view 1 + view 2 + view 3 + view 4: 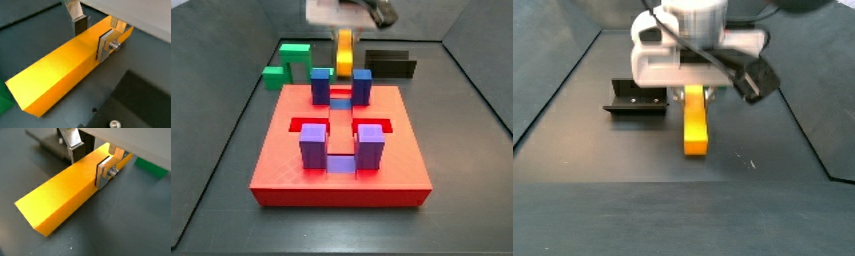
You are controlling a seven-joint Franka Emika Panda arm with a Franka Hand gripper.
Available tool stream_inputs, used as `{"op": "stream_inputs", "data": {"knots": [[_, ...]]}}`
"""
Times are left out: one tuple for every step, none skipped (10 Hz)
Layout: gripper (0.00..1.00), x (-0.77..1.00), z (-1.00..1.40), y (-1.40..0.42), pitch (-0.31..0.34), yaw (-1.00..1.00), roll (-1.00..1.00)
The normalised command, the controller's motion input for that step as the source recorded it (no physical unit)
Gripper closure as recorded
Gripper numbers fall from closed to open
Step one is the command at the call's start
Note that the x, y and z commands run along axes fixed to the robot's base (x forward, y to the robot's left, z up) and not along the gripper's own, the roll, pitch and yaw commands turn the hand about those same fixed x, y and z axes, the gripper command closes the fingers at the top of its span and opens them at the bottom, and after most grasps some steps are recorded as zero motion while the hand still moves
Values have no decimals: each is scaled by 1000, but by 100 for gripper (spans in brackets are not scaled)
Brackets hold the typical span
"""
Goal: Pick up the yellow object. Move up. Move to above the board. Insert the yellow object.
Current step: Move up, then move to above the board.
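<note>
the gripper point(93, 33) pinches the yellow object point(63, 69) near one end, silver fingers point(105, 44) flat against its two long sides. in a side view the yellow bar point(695, 120) hangs upright under the gripper point(698, 93), with the fixture point(636, 99) just beside it. in a side view the bar point(345, 53) is behind the board point(342, 160), between the green u-shaped block point(291, 60) and the dark flat block point(390, 65), with blue posts point(360, 86) in front.
</note>
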Motion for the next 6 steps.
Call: {"op": "stream_inputs", "data": {"knots": [[100, -27, 523, -12, 55, -9, 4], [100, 7, 244, 5, 42, -5, 23], [100, 0, 1400, 0, 0, 0, 0], [100, -15, 1400, 0, 22, 3, -3], [100, -34, 1400, -2, 28, 2, 19], [100, -4, 1400, -1, 14, 2, 39]]}}
